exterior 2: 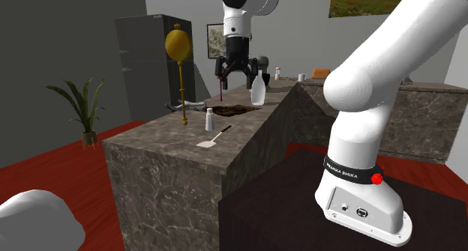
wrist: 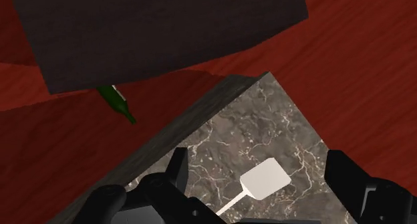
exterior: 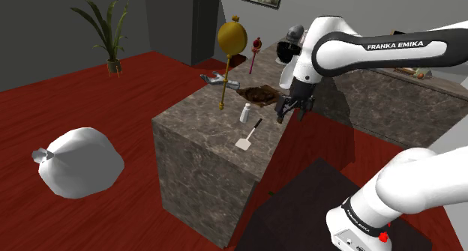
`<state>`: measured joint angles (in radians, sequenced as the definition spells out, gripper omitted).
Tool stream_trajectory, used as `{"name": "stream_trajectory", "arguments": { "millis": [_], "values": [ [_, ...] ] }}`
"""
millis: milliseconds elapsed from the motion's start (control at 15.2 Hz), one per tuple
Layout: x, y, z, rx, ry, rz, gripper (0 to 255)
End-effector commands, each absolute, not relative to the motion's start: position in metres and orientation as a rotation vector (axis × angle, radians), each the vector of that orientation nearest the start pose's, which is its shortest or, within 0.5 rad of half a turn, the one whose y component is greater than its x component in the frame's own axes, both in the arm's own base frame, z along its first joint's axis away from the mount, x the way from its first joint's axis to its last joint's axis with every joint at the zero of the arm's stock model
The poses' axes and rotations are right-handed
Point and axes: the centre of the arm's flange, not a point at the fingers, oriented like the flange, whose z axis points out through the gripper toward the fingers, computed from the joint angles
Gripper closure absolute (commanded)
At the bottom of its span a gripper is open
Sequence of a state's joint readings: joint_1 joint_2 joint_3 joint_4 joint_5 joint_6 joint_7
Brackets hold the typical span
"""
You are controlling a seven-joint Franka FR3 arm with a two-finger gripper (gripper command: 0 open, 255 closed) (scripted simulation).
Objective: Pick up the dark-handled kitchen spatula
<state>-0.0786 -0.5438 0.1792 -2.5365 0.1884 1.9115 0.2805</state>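
Gripper (exterior: pixel 292 112): fingers wide apart, holding nothing, up in the air just right of the shoulder view's middle.
Spatula (exterior: pixel 247 135): lies flat on the counter, down and left of the gripper, not touched.
Counter (exterior: pixel 187 129): grey stone block, middle of the frame.

Spatula (exterior 2: pixel 211 141) lies flat on counter (exterior 2: pixel 161 133), centre-left of frame. Gripper (exterior 2: pixel 233 79) hangs at upper centre, fingers spread.

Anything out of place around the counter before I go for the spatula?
Yes: a green bottle appears to lie on its side on the red floor by the dark stand, off the counter. The spatula lies flat on the counter, looking normal.
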Motion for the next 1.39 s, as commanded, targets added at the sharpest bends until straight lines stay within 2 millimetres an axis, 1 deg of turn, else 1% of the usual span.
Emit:
{"name": "stream_trajectory", "arguments": {
  "millis": [0, 330, 660, 990, 1320],
  "values": [
    [0.385, 0.053, 0.429, -3.029, 0.564, 0.125, 0],
    [0.427, 0.055, 0.383, -2.980, 0.878, 0.073, 0],
    [0.468, 0.046, 0.338, -2.897, 1.188, 0.019, 0],
    [0.508, 0.027, 0.294, -2.782, 1.489, -0.035, 0],
    [0.543, 0.001, 0.254, -2.640, 1.767, -0.088, 0]
  ]
}}
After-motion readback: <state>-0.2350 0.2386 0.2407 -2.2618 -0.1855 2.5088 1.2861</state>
